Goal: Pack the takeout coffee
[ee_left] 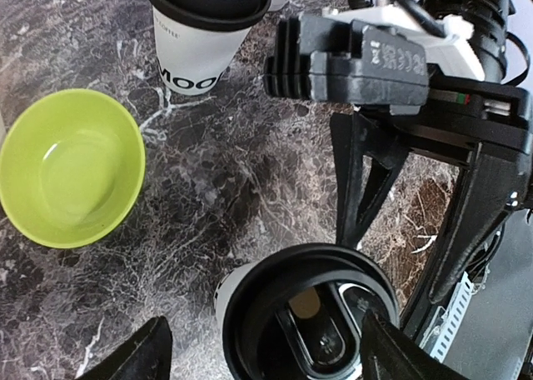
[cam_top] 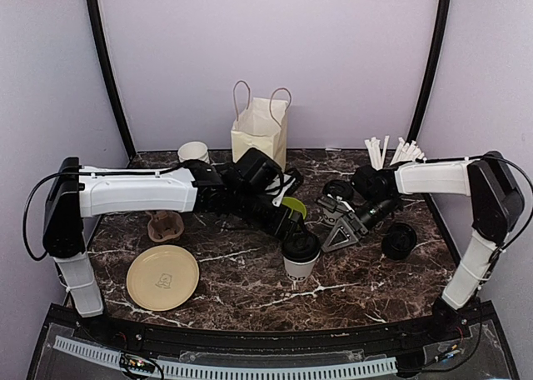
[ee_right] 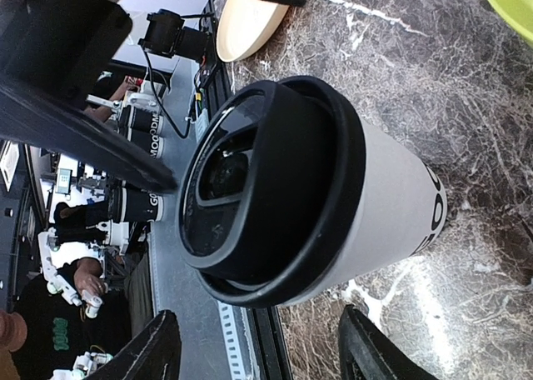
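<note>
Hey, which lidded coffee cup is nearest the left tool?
The lidded cup framed between the open fingertips of the left tool; the other lidded cup, lettering showing, stands farther off near the green bowl.

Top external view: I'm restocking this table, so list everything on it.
takeout coffee: one, white, black lid, front centre
second lidded cup: one, same colours, behind it
bowl: one, lime, centre
paper bag: one, cream, back centre
plate: one, tan, front left
cup holder: one, brown, left
lidless cup: one seen, white, back left
straws: several, white, back right
dark round item: one, black, right
left gripper: black, open over coffee
right gripper: black, open beside it
</note>
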Robot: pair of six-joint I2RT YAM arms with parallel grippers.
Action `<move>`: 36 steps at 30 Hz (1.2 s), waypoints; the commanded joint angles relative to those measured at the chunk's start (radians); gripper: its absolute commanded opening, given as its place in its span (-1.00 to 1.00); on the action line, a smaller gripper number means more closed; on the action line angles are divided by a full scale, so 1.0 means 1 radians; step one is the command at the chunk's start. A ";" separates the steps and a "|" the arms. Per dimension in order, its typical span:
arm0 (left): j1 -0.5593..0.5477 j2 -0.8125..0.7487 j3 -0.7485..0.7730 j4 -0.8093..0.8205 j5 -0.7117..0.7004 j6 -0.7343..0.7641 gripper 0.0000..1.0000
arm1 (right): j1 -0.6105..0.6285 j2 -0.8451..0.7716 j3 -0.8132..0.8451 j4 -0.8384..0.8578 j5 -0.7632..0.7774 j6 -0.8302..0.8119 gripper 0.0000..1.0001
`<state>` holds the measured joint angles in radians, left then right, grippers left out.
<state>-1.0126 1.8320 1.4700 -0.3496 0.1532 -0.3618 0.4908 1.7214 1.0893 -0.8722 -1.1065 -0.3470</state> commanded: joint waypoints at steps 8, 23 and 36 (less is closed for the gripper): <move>0.002 0.047 -0.044 0.034 0.074 -0.031 0.40 | 0.009 0.074 0.060 -0.035 -0.068 -0.019 0.08; 0.000 0.038 -0.148 0.023 0.056 -0.063 0.30 | 0.009 0.174 0.023 0.132 0.169 0.174 -0.44; -0.009 -0.098 -0.321 0.089 0.027 -0.135 0.29 | 0.009 0.173 0.164 0.104 0.285 0.110 -0.53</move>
<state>-1.0122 1.7626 1.1862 -0.0940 0.2127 -0.5083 0.5041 1.8633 1.2129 -0.8162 -1.0531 -0.1745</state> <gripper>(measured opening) 0.628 0.215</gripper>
